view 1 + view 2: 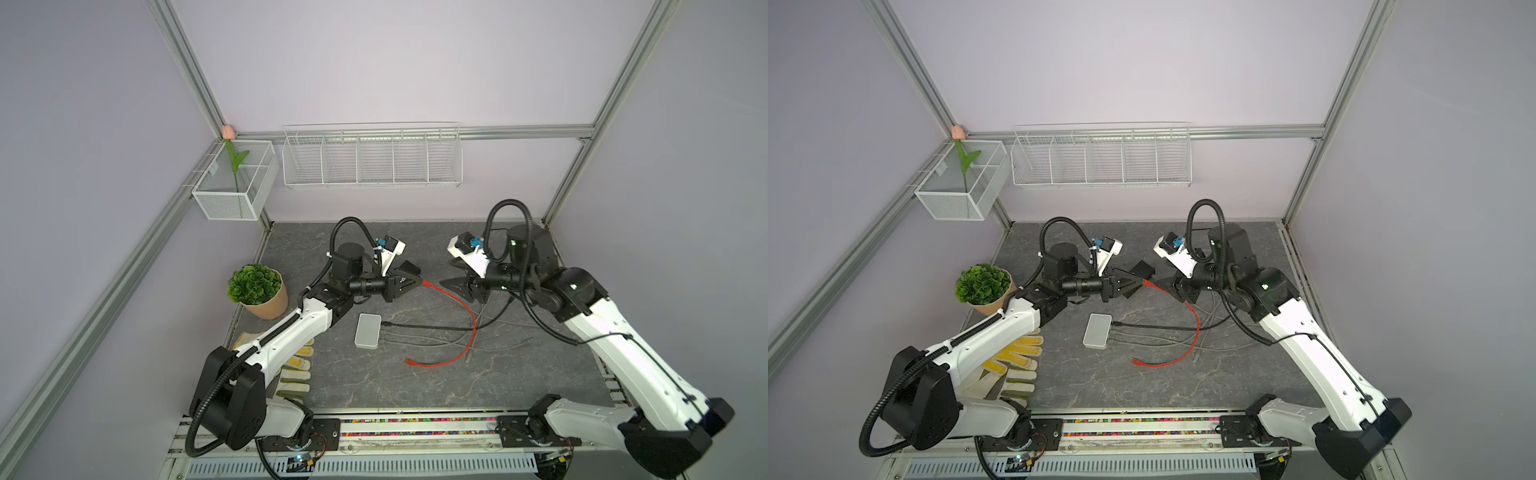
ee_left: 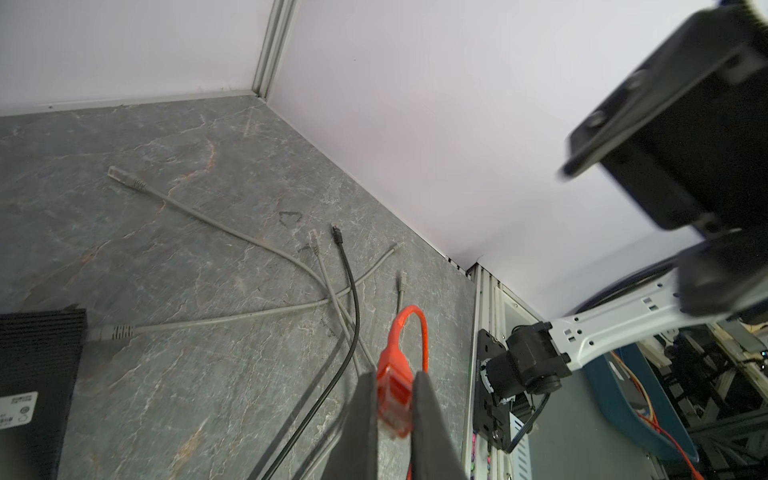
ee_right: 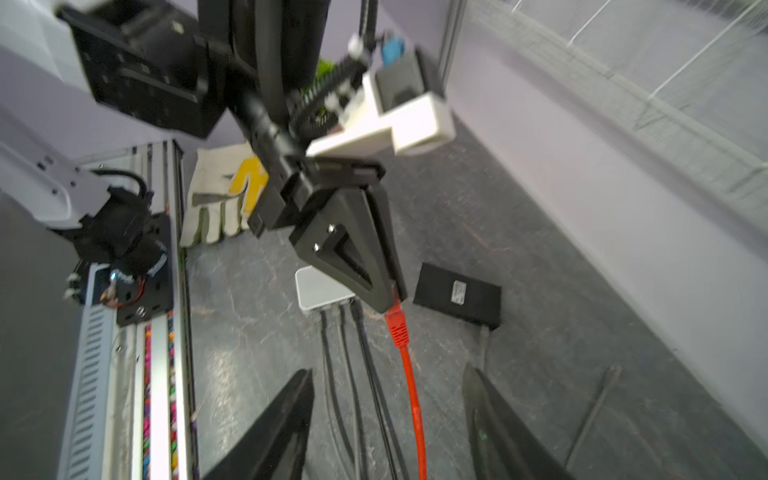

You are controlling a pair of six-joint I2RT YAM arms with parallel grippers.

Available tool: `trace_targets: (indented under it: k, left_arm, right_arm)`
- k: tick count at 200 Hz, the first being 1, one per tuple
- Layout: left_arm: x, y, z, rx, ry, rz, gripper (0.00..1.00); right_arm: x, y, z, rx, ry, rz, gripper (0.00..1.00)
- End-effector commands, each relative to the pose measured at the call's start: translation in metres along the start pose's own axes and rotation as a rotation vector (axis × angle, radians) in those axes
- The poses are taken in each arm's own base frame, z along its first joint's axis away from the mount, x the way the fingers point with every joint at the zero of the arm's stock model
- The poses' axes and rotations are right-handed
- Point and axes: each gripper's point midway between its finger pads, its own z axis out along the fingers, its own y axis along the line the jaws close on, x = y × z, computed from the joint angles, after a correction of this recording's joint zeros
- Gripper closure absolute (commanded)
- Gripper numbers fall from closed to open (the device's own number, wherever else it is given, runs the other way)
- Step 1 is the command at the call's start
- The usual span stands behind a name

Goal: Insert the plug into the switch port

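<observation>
one red plug [image 2: 392, 397] clamped in left end effector [image 2: 394, 376], right end effector [image 3: 387, 370] released nearby

The tabletop [image 1: 415, 395] looks like matt grey stone with pale veins. The plug [image 2: 392, 399] is translucent red plastic, its cable [image 3: 409, 372] smooth-jacketed. The switch [image 1: 368, 330] is smooth satin white plastic. At eight o'clock, the gloves [image 1: 297, 374] are cloth with yellow rubbery patches; the rack [image 1: 372, 158] is white-coated wire.

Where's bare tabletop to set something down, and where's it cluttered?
Free: the front strip between the red cable's loose end and the front rail; also the back strip between the wall and the black box. Crowded: right of the white switch, where grey cables and the red one cross; gloves and plant fill the left edge.
</observation>
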Motion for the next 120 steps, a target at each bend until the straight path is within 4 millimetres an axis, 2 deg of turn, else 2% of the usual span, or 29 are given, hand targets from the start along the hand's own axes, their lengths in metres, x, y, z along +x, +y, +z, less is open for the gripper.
trace_targets:
  k: [1, 41, 84, 120]
  left_arm:
    - [-0.008, -0.012, -0.002, 0.053, 0.014, 0.067, 1.00]
    - [-0.008, -0.014, 0.000, 0.073, 0.025, 0.068, 1.00]
    - [-0.008, -0.016, 0.000, 0.087, 0.028, 0.067, 1.00]
    - [-0.009, -0.018, -0.002, 0.087, 0.030, 0.064, 1.00]
  right_arm:
    - [0.031, 0.020, 0.006, -0.115, 0.110, 0.053, 0.41]
    - [0.039, 0.006, 0.015, -0.048, 0.136, 0.030, 0.53]
    - [0.045, -0.007, 0.029, 0.003, 0.172, 0.007, 0.53]
    - [0.041, -0.013, 0.033, 0.034, 0.154, -0.010, 0.50]
